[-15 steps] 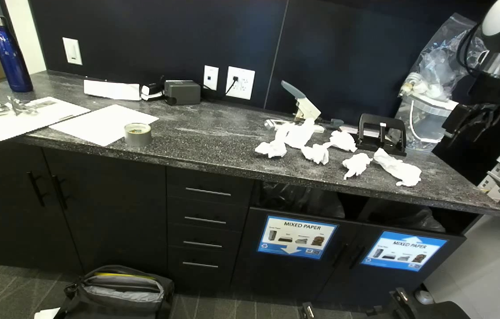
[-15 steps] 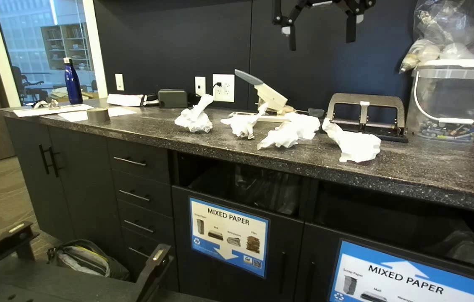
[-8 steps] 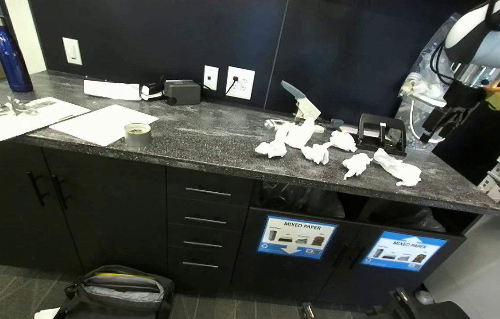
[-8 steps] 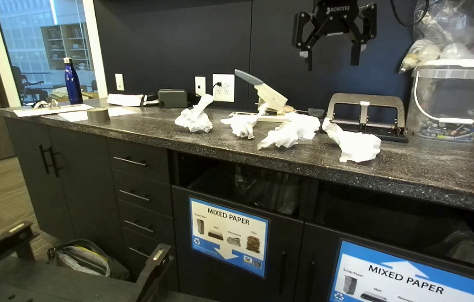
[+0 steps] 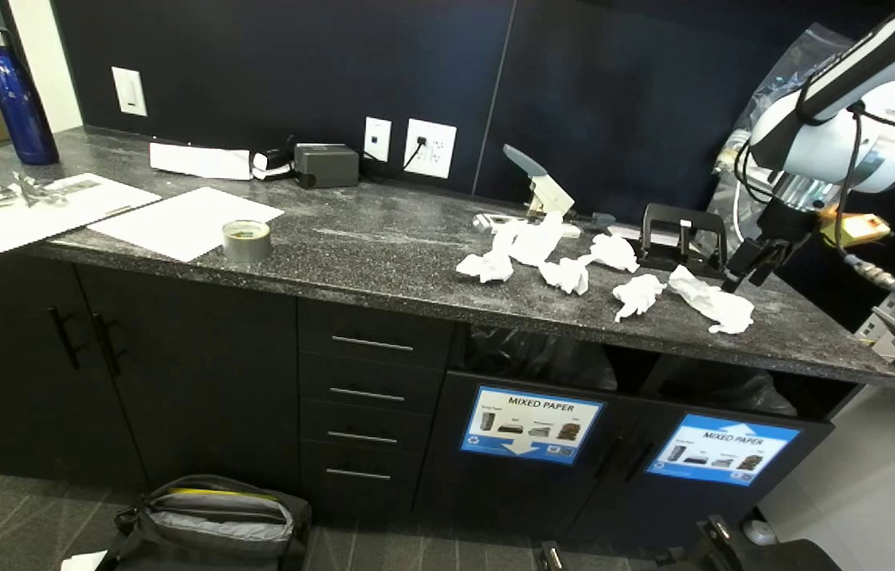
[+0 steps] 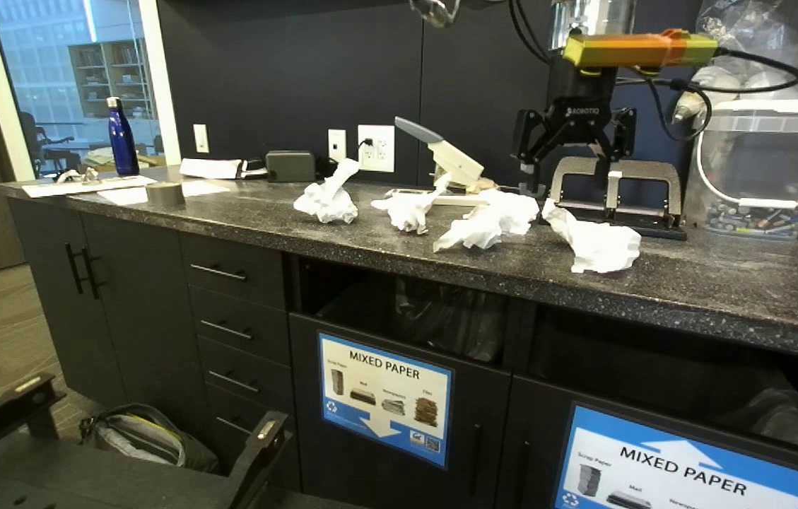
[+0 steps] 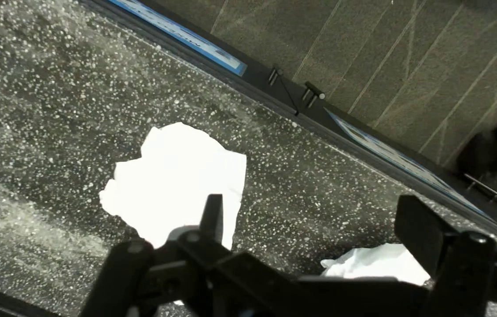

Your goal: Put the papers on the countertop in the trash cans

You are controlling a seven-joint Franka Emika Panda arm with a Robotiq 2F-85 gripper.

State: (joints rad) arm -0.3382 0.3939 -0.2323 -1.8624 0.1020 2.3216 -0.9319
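Along the speckled stone tabletop (image 5: 368, 250), far left: smooth flat sheets (image 5: 185, 222), then a squat grey tape roll (image 5: 247, 247). Right of centre: lumpy white paper wads (image 5: 564, 275), creased and crumpled. Farther right: a longer, twisted wad (image 5: 710, 300), slanting lengthwise to the right and front. Last, just behind and above that wad: the claw (image 5: 743, 281), spread wide, gripping nothing. Seems to need a move frontward and down.

In both exterior views, "MIXED PAPER" stands on the blue-and-white downward-arrow label (image 6: 384, 398) on the left trash can (image 6: 478, 397) and the upward-arrow label (image 6: 688, 463) on the right trash can (image 6: 544, 403). In an exterior view, both labels read "Scrap Paper" and "Mail" and bear a recycling symbol (image 6: 331, 406), and "ROBOTIQ" shows on the claw (image 6: 567, 185). Other print is unclear.
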